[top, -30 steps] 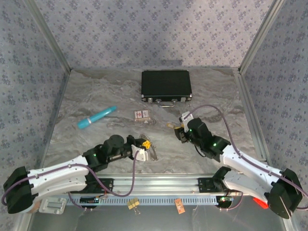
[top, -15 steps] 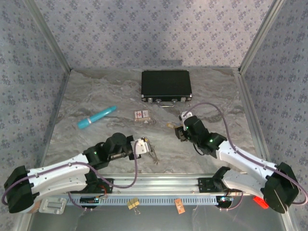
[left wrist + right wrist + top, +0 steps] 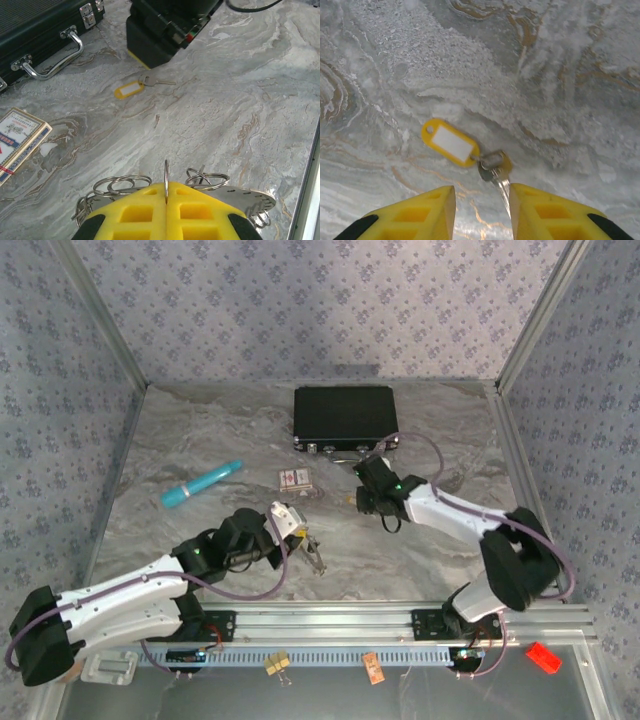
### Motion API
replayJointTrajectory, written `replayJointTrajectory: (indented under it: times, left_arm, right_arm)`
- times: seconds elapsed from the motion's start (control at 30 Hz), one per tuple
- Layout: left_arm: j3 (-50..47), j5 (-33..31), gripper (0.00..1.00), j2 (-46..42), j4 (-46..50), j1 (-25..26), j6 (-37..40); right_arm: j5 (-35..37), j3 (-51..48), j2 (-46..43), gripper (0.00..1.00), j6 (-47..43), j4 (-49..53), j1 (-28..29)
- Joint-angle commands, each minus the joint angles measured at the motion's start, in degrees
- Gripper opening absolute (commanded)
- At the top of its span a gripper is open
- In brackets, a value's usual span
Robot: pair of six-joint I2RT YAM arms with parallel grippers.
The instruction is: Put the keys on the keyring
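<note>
My left gripper is shut on the keyring, a thin metal loop standing upright between the yellow fingers. Several more rings and a flat metal plate hang around it. In the top view this gripper sits left of centre, with the ring bunch beside it. The keys lie flat on the marble, joined to a yellow tag. My right gripper hovers open just over them, the blade running beside the right finger. The left wrist view shows the keys in front of the right gripper.
A black case lies at the back. A red-and-white card box and a blue tube are left of the right gripper. The aluminium rail runs along the near edge.
The right arm has stretched forward and left, bringing its gripper over the keys, and its jaws have stayed as they were. The left gripper has shifted slightly back, still holding the ring.
</note>
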State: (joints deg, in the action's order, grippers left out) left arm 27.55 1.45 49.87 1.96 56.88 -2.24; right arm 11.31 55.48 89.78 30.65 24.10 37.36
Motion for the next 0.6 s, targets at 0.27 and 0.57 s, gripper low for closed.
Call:
replayJointTrajectory:
  times: [0.27,0.57]
  left_arm:
    - [2.25,1.26,0.00,-0.91,0.08,-0.63,0.47]
    - [1.80,1.89,0.00,-1.46,-0.29,-0.64,1.19]
  right_arm:
    - [-11.82,10.38,8.41,0.36,-22.23,10.83,-4.96]
    - [-3.28,19.06,17.96,0.38,-25.15,20.31,-2.27]
